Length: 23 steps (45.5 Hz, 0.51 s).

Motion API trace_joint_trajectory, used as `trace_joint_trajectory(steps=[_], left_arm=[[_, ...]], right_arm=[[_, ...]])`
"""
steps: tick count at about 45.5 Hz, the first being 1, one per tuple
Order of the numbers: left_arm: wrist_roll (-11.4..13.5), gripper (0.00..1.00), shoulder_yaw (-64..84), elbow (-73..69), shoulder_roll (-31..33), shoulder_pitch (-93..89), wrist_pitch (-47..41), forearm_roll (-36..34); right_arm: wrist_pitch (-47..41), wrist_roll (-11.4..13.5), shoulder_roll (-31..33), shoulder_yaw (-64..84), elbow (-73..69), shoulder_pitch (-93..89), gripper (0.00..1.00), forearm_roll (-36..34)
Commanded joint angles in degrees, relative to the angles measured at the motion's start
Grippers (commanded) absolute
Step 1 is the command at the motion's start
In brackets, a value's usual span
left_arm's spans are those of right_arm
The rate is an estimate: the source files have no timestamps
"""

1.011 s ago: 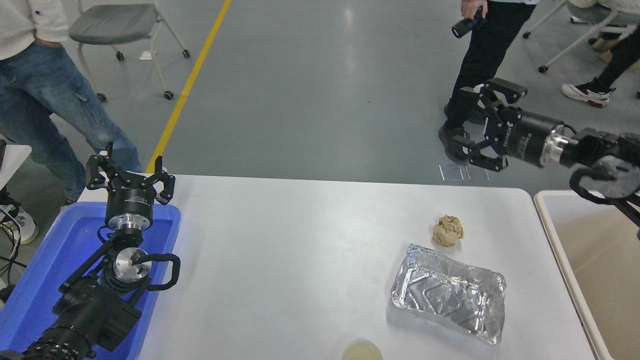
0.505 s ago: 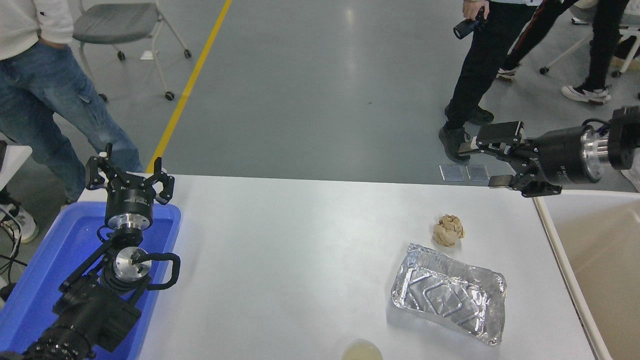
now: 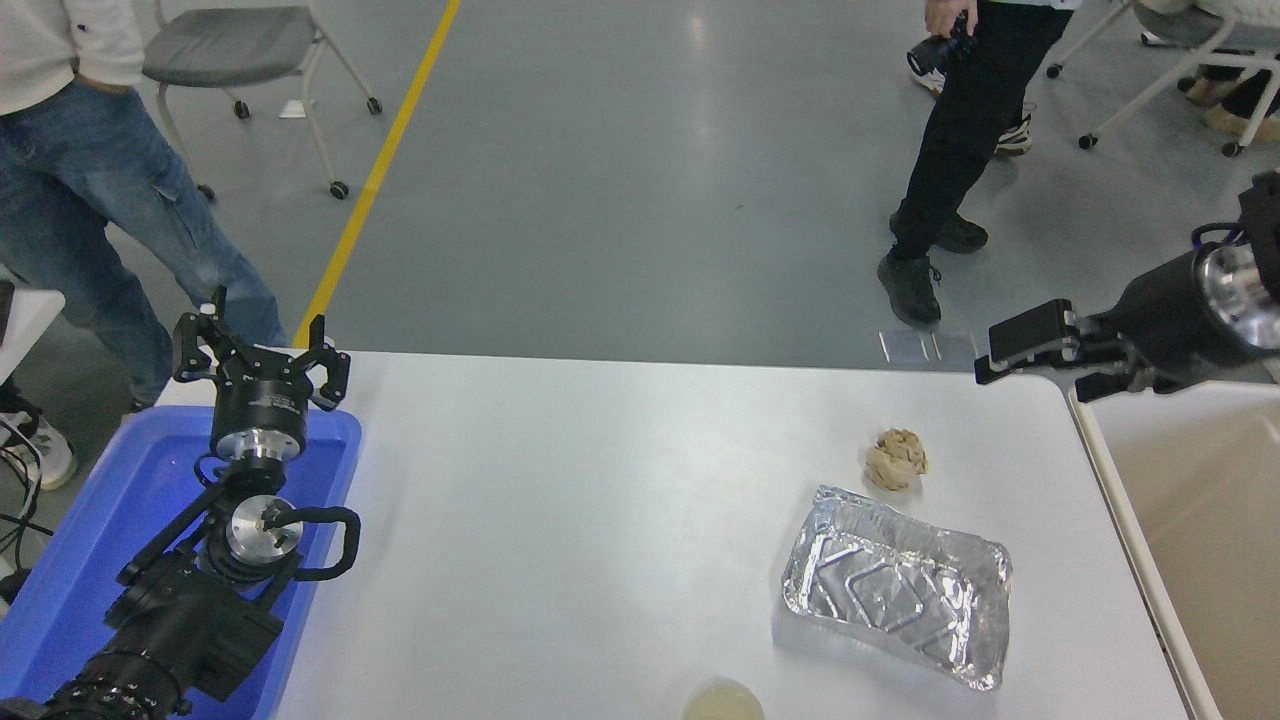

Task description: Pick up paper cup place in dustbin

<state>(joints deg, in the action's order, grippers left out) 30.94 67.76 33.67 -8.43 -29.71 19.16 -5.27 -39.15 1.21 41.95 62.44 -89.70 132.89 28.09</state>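
The right claw hangs over the desk's far right corner, beside the dustbin's rim, with nothing between its fingers; it stands wide open. The cup sits a long way from it, at the desk's near edge, half cut off by the bottom of the view, upright with its rim showing. Between the claw and the cup lie the paper ball and, nearer the cup, the foil tray. That is the main risk: a straight low sweep toward the cup would probably clip the ball or drag the light tray, which could shove the cup off the edge. A thin paper cup may also crush or tip if gripped off-centre, and so close to the edge a nudge could drop it. The foil tray looks empty. The visible part of the dustbin shows nothing inside. The left claw, fingers spread and empty, is parked above the blue tray, whose visible floor is bare.
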Motion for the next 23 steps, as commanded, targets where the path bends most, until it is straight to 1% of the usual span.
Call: trace_joint_trajectory(steps=[1, 16, 23], left_arm=[[0.0, 0.99, 0.0, 0.0, 0.0, 0.0, 0.0, 0.0], [0.0, 0.99, 0.0, 0.0, 0.0, 0.0, 0.0, 0.0], [0.0, 0.99, 0.0, 0.0, 0.0, 0.0, 0.0, 0.0]], right_arm=[[-5.8, -0.1, -3.9, 3.2, -2.5, 10.2, 1.0, 1.3], [-5.8, -0.1, -4.7, 6.3, -10.3, 16.7, 1.0, -0.1], [-5.8, 0.1, -4.9, 10.2, -10.3, 19.4, 1.0, -6.2]])
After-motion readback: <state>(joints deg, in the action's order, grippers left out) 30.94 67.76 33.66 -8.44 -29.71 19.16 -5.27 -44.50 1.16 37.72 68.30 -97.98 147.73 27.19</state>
